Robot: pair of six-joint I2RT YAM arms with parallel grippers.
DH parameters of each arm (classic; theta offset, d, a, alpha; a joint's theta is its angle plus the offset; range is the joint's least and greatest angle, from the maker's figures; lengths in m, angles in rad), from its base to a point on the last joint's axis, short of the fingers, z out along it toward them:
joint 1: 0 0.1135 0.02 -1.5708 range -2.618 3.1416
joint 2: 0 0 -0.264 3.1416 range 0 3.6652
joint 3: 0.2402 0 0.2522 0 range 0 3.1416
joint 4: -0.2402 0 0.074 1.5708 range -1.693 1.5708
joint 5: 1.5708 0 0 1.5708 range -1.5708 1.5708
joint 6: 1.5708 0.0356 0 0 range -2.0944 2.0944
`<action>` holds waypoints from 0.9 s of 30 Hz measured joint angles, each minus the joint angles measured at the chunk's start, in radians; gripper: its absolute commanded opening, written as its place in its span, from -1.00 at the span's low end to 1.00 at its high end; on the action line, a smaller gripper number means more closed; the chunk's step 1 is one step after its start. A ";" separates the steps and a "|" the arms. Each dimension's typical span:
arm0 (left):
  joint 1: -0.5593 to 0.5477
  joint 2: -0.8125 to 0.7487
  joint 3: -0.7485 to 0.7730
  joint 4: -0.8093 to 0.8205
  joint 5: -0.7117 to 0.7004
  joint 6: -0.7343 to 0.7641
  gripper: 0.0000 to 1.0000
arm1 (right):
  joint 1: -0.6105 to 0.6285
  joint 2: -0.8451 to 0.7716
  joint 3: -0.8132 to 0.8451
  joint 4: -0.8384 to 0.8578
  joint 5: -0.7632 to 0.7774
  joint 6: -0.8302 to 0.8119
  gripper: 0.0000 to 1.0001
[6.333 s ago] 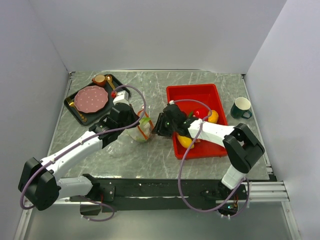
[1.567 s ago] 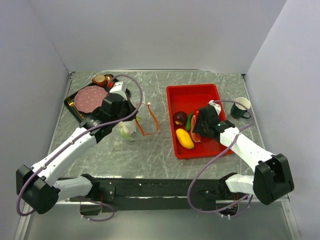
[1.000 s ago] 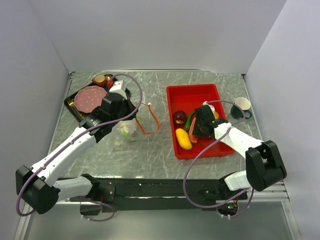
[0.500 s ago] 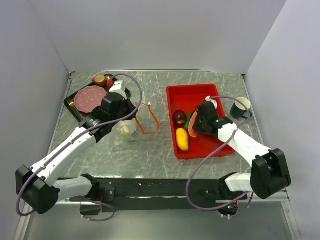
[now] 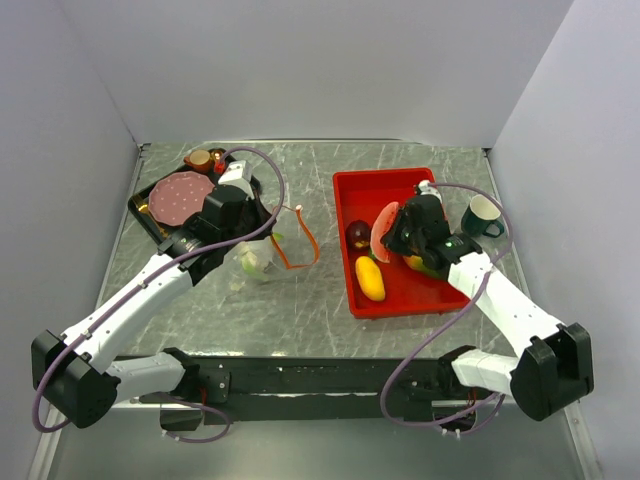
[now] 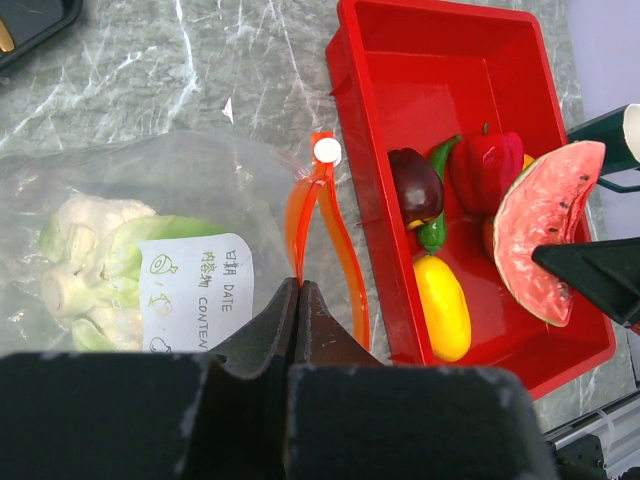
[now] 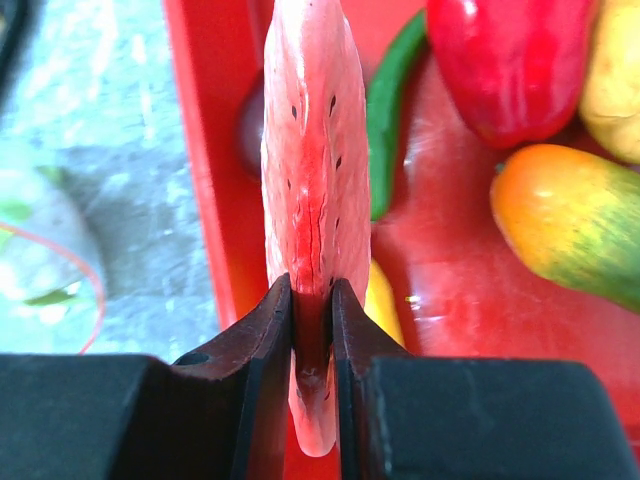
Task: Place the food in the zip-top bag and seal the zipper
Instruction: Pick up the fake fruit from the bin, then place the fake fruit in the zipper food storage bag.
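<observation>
The clear zip-top bag [image 5: 258,258] lies left of the red tray [image 5: 392,185], with the white-green leafy vegetable [image 6: 85,255] inside. My left gripper [image 6: 298,284] is shut on the bag's orange-red zipper [image 6: 298,220] and holds the mouth open toward the tray. My right gripper [image 7: 311,290] is shut on the watermelon slice [image 7: 315,150], lifted above the tray; it also shows in the top view [image 5: 385,228]. In the tray lie the yellow oval fruit [image 5: 369,278], a dark purple piece [image 6: 413,183], a green chilli [image 7: 388,120], a red pepper [image 7: 505,65] and an orange-green fruit [image 7: 565,220].
A black tray [image 5: 150,218] with a pink plate [image 5: 181,197], a small cup and utensils sits at the back left. A dark green mug [image 5: 481,215] stands right of the red tray. Grey walls enclose the marbled table [image 5: 300,310].
My right gripper has closed on the watermelon slice and lifted it out of the red tray, swinging up and back. The left arm holds the bag mouth still.
</observation>
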 measured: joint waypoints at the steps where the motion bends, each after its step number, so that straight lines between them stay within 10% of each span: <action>1: 0.000 0.000 0.000 0.000 0.000 0.000 -0.99 | 0.000 -0.005 0.000 0.003 -0.010 0.003 -0.90; 27: 0.000 0.000 0.000 0.000 -0.003 0.000 -0.98 | 0.000 -0.020 0.009 0.070 -0.206 0.076 -0.90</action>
